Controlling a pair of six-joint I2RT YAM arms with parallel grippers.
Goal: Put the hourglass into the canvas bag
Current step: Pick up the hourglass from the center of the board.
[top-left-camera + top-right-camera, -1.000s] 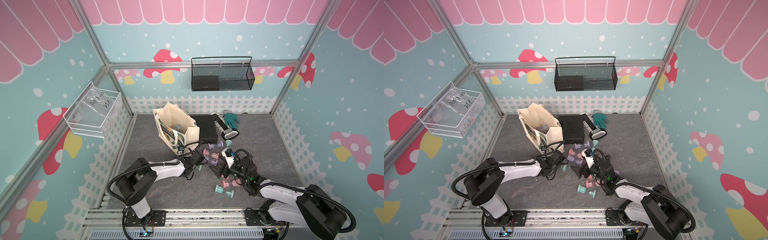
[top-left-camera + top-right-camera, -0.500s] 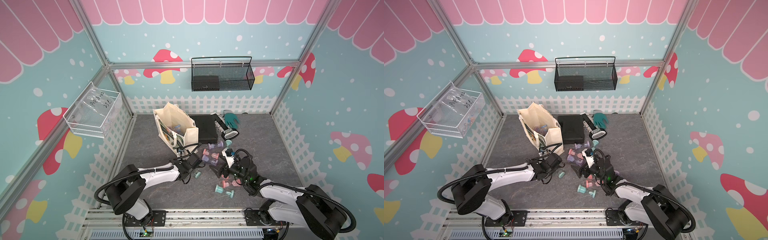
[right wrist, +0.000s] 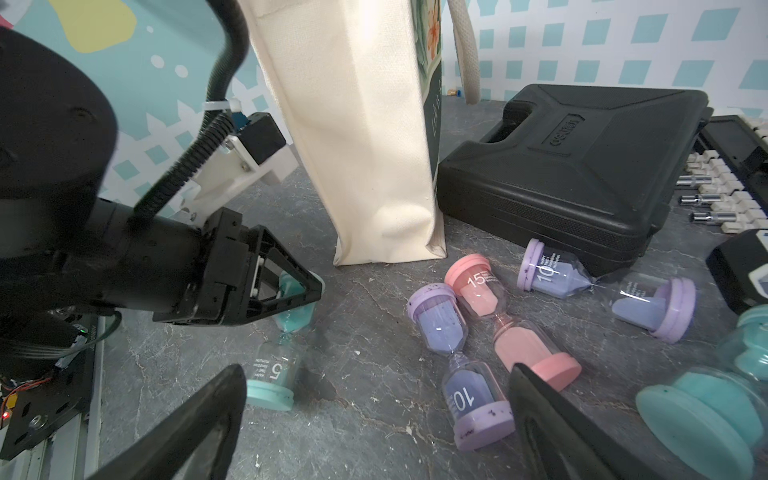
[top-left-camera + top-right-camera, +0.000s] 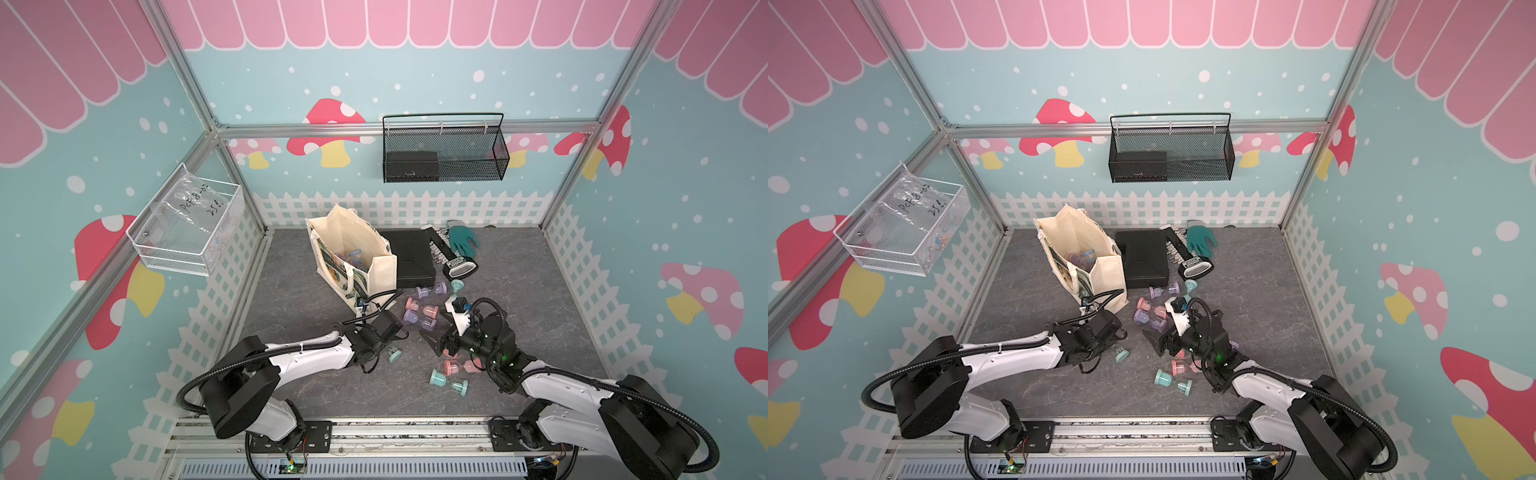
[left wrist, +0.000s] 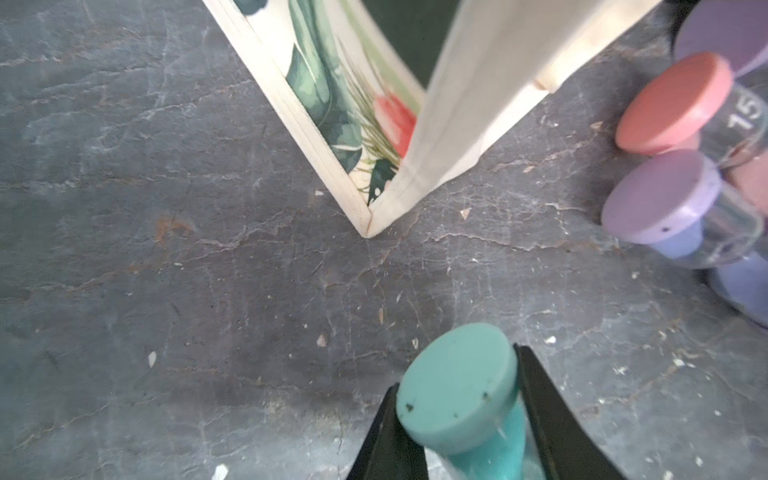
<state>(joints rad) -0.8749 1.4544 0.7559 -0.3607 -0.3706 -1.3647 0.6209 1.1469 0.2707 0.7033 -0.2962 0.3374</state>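
One teal hourglass (image 5: pixel 457 395) is pinched between the left jaws just under its cap, probably to lift it off the desk (image 5: pixel 166 291). The canvas bag (image 5: pixel 478 104) stands just ahead of them. The right jaws gape wide and empty over the loose hourglasses (image 3: pixel 457 361).

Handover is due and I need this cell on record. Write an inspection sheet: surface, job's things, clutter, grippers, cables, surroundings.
Surface: grey mat, scuffed, small crumbs.
Job's things: canvas bag upright and open, stowed hourglasses inside; teal hourglass in the left gripper; loose hourglasses beside the bag.
Clutter: black case beside the bag; green glove at the back.
Grippers: left gripper shut on the teal hourglass; right gripper open, empty, over loose hourglasses.
Cables: black cable loops off the left wrist near the bag.
Surroundings: wire basket on the back wall; white wire basket on a side wall.
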